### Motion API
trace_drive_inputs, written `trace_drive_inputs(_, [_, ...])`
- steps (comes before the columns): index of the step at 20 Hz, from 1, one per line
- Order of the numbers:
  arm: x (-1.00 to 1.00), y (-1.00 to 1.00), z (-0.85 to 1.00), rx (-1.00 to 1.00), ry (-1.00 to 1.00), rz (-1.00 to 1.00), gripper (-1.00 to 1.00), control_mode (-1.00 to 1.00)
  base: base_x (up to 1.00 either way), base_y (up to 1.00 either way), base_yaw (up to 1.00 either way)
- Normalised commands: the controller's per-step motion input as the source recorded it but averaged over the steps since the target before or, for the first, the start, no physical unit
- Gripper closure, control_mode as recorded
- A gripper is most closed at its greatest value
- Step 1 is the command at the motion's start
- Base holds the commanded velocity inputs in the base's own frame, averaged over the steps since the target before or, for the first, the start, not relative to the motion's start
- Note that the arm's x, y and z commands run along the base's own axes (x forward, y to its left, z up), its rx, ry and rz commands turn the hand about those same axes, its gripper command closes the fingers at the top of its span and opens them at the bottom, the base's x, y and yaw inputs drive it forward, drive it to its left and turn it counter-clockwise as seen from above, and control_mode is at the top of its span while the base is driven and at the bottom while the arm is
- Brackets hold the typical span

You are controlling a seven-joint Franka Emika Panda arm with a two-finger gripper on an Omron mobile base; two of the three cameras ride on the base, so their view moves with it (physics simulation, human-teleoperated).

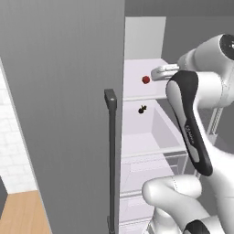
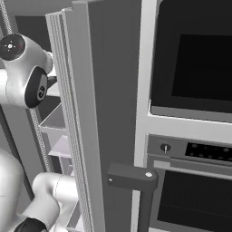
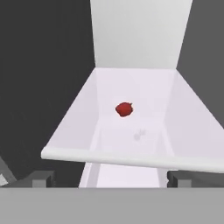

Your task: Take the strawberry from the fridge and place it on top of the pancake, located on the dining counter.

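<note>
Strawberry (image 1: 146, 80) = tiny round bright-red berry, sits alone on an upper white shelf (image 1: 137, 89) inside the fridge (image 1: 64, 114), roughly mid-shelf, nothing touching it. In the hand view the strawberry (image 3: 124, 109) shows as a small red lump, slightly irregular outline, resting on the pale glossy shelf surface (image 3: 144, 100) beyond the shelf's rounded white front lip (image 3: 131, 159); faint smudge-like mark on the layer below it, just right of the berry. Left base view, going left to right: big matte-grey open fridge door (image 1: 59, 105) with long dark vertical bar handle (image 1: 111, 160), then white shelved interior, then a tiny blackish lump (image 1: 142, 109) on the shelf level below the berry, then the white arm reaching in from the right. Gripper (image 1: 160, 72) is level with the berry's shelf, just right of the berry, not touching it. Hand view: gripper (image 3: 111, 179) fingertips (image 3: 41, 178) at far left and far right of the bottom edge, so jaws stand wide apart, nothing between them, holding nothing; berry lies ahead, between the finger lines but well beyond the tips. Right base view: arm joint upper left, grey fridge door edge (image 2: 90, 118) in the middle, dark built-in oven (image 2: 195, 59) with control panel to the right.
</note>
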Motion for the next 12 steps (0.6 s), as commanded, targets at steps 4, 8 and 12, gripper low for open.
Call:
trace_drive_inputs(4, [0.63,0.0,-0.39,0.0,0.05,0.0,-1.0,-1.0,0.0,0.0,0.0])
trace_drive_inputs(8, [0.76,-0.01,-0.37,-0.01,0.01,0.0,-1.0,-1.0,0.0,0.0,0.0])
trace_drive_inputs(12, [0.66,-0.03,-0.27,-0.06,0.01,0.0,-1.0,-1.0,0.0,0.0,0.0])
